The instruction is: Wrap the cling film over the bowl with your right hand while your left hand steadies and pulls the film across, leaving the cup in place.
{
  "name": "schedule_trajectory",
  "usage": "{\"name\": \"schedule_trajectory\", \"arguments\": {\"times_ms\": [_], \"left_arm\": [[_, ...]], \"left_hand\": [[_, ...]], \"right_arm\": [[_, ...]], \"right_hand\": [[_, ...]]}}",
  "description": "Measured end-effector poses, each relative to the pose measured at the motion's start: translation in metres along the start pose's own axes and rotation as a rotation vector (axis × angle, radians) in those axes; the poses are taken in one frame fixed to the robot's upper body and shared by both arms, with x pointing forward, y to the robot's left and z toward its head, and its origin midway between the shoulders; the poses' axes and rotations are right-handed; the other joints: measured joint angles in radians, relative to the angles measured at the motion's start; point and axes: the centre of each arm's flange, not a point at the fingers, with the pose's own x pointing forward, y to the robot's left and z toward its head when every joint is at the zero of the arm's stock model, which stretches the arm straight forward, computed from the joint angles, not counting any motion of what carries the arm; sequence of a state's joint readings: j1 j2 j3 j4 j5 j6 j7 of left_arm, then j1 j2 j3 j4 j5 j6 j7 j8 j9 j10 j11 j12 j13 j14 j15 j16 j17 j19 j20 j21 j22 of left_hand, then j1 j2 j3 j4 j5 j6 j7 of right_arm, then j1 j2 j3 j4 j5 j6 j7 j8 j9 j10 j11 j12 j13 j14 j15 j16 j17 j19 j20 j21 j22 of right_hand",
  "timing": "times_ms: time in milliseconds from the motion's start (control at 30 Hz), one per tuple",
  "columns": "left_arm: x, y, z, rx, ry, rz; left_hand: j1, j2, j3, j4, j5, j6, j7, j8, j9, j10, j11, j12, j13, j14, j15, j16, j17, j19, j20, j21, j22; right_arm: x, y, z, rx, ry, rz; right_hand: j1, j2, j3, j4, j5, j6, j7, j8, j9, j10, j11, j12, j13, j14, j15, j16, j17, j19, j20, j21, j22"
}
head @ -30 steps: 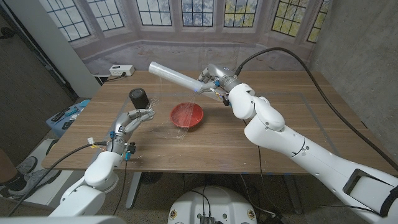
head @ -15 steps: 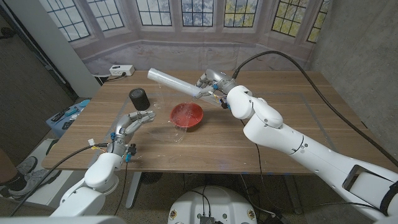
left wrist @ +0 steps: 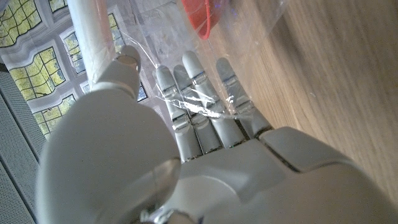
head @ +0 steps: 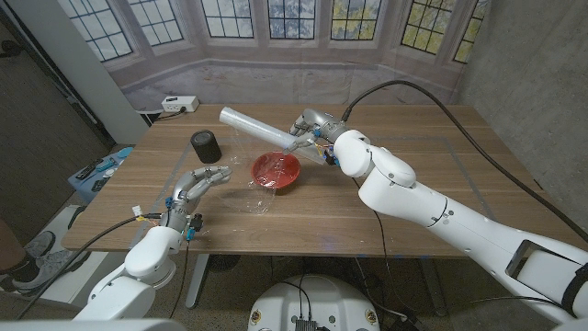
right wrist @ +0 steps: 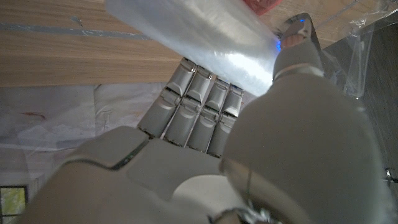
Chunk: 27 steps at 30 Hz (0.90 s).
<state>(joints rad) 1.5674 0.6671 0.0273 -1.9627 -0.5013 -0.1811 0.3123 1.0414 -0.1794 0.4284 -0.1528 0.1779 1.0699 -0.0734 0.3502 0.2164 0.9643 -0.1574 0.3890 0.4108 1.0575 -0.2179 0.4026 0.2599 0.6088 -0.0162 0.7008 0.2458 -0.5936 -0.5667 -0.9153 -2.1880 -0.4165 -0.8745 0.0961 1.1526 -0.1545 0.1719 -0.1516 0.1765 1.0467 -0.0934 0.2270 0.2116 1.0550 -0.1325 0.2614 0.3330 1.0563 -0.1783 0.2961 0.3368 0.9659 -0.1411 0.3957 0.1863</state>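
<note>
Head view: our right hand (head: 310, 129) grips the cling film roll (head: 259, 123) behind the bowl (head: 277, 170); left hand's fingers (head: 210, 175) hold the film's end above the bench (head: 413, 193). We judge lowering comes next, away from the cup (head: 206, 145).

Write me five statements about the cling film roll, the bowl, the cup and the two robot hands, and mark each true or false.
1. The right robot hand grips the cling film roll. True.
2. The red bowl is upside down. False: it sits upright, open side up.
3. The black cup stands on the table, left of the bowl. True.
4. The left robot hand holds the cup. False: it holds the film sheet, apart from the cup.
5. The roll lies flat on the table. False: it is held in the air.
</note>
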Motion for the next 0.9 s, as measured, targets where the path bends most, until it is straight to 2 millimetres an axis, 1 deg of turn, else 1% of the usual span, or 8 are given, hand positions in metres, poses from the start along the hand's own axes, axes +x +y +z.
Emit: {"name": "schedule_trajectory", "arguments": {"times_ms": [233, 367, 467, 633, 733, 800, 867, 900], "left_arm": [[-0.005, -0.002, -0.004, -0.024, 0.026, -0.007], [-0.007, -0.003, -0.005, -0.036, 0.035, -0.007], [-0.009, -0.002, -0.006, -0.044, 0.042, -0.005], [-0.011, -0.002, -0.007, -0.054, 0.049, -0.002], [-0.012, -0.001, -0.007, -0.059, 0.054, 0.0], [-0.012, -0.001, -0.008, -0.066, 0.06, 0.001], [-0.013, -0.001, -0.008, -0.066, 0.06, 0.001], [-0.013, -0.001, -0.009, -0.071, 0.064, 0.003]], "left_hand": [[-0.004, 0.004, 0.0, 0.0, 0.0, 0.0, 0.0, 0.0, 0.0, 0.0, 0.0, 0.0, 0.004, -0.004, -0.004, 0.0, -0.005, -0.004, 0.004, 0.006, -0.005], [-0.006, 0.006, 0.0, 0.0, 0.004, -0.005, -0.005, -0.007, 0.0, 0.0, 0.0, 0.0, 0.005, -0.008, 0.0, -0.008, -0.005, -0.009, -0.002, 0.006, -0.005], [-0.006, 0.006, 0.0, 0.0, 0.004, -0.005, -0.005, -0.007, 0.0, -0.005, -0.005, -0.005, 0.005, -0.008, 0.0, -0.008, -0.005, -0.009, -0.002, 0.006, -0.004], [-0.009, 0.009, 0.0, 0.0, 0.004, -0.009, -0.009, -0.012, 0.0, -0.005, -0.005, -0.006, 0.009, -0.012, -0.004, -0.008, -0.005, -0.009, -0.002, 0.015, -0.009], [-0.009, 0.009, 0.0, 0.0, 0.004, -0.016, -0.009, -0.012, 0.0, -0.005, -0.005, -0.008, 0.009, -0.011, -0.004, -0.008, -0.005, -0.014, 0.004, 0.015, -0.009], [-0.009, 0.009, 0.0, 0.0, 0.004, -0.016, -0.009, -0.012, 0.0, -0.005, -0.005, -0.008, 0.013, -0.011, -0.004, -0.008, -0.005, -0.014, 0.004, 0.015, -0.009], [-0.009, 0.009, 0.0, 0.0, 0.004, -0.016, -0.009, -0.012, 0.0, -0.005, -0.005, -0.008, 0.014, -0.011, -0.004, -0.015, -0.005, -0.014, 0.004, 0.018, -0.009], [-0.01, 0.01, 0.0, 0.0, 0.004, -0.016, -0.009, -0.012, 0.0, -0.005, -0.005, -0.009, 0.014, -0.011, -0.004, -0.015, -0.006, -0.014, 0.004, 0.021, -0.009]], "right_arm": [[0.006, 0.007, -0.005, 0.007, 0.021, 0.019], [0.01, 0.009, -0.008, 0.009, 0.029, 0.023], [0.014, 0.01, -0.01, 0.005, 0.035, 0.025], [0.018, 0.012, -0.011, 0.002, 0.036, 0.026], [0.021, 0.012, -0.012, -0.001, 0.038, 0.026], [0.026, 0.012, -0.015, -0.009, 0.046, 0.026], [0.026, 0.013, -0.015, -0.007, 0.044, 0.025], [0.03, 0.013, -0.018, -0.013, 0.053, 0.028]], "right_hand": [[0.0, 0.0, 0.0, 0.0, -0.001, 0.0, 0.0, 0.0, 0.0, 0.0, 0.0, 0.0, 0.0, 0.0, 0.0, 0.0, 0.0, 0.0, 0.0, 0.006, -0.005], [0.0, 0.0, 0.0, 0.0, -0.001, 0.0, 0.0, 0.0, 0.0, 0.0, 0.0, -0.002, 0.0, 0.0, 0.0, 0.0, 0.0, 0.0, 0.0, 0.006, -0.005], [0.0, 0.0, 0.0, 0.0, 0.001, 0.0, 0.0, 0.0, 0.0, 0.0, 0.0, -0.007, 0.0, 0.0, 0.0, -0.002, 0.0, 0.0, 0.0, 0.006, -0.005], [0.0, 0.0, 0.0, 0.0, 0.005, 0.0, 0.0, -0.001, 0.0, 0.0, 0.0, -0.007, 0.0, 0.0, 0.0, -0.003, 0.0, 0.0, 0.0, 0.006, -0.005], [0.0, 0.0, 0.0, 0.0, 0.005, 0.0, 0.0, -0.001, 0.0, 0.0, 0.0, -0.007, 0.0, 0.0, 0.0, -0.003, 0.0, 0.0, 0.0, 0.006, -0.005], [0.0, 0.0, 0.0, 0.0, 0.005, 0.0, 0.0, -0.002, 0.0, 0.0, 0.0, -0.007, 0.0, 0.0, 0.0, -0.003, 0.0, 0.0, 0.0, 0.006, -0.005], [0.001, -0.001, 0.0, 0.0, 0.005, 0.0, 0.0, -0.002, 0.0, 0.001, -0.001, -0.007, 0.0, 0.0, 0.0, -0.003, 0.0, 0.0, 0.0, 0.006, -0.005], [0.001, -0.001, 0.0, 0.0, 0.005, 0.0, 0.0, -0.003, 0.0, 0.002, -0.002, -0.008, 0.001, 0.0, 0.0, -0.003, 0.0, 0.0, 0.0, 0.006, -0.005]]}}
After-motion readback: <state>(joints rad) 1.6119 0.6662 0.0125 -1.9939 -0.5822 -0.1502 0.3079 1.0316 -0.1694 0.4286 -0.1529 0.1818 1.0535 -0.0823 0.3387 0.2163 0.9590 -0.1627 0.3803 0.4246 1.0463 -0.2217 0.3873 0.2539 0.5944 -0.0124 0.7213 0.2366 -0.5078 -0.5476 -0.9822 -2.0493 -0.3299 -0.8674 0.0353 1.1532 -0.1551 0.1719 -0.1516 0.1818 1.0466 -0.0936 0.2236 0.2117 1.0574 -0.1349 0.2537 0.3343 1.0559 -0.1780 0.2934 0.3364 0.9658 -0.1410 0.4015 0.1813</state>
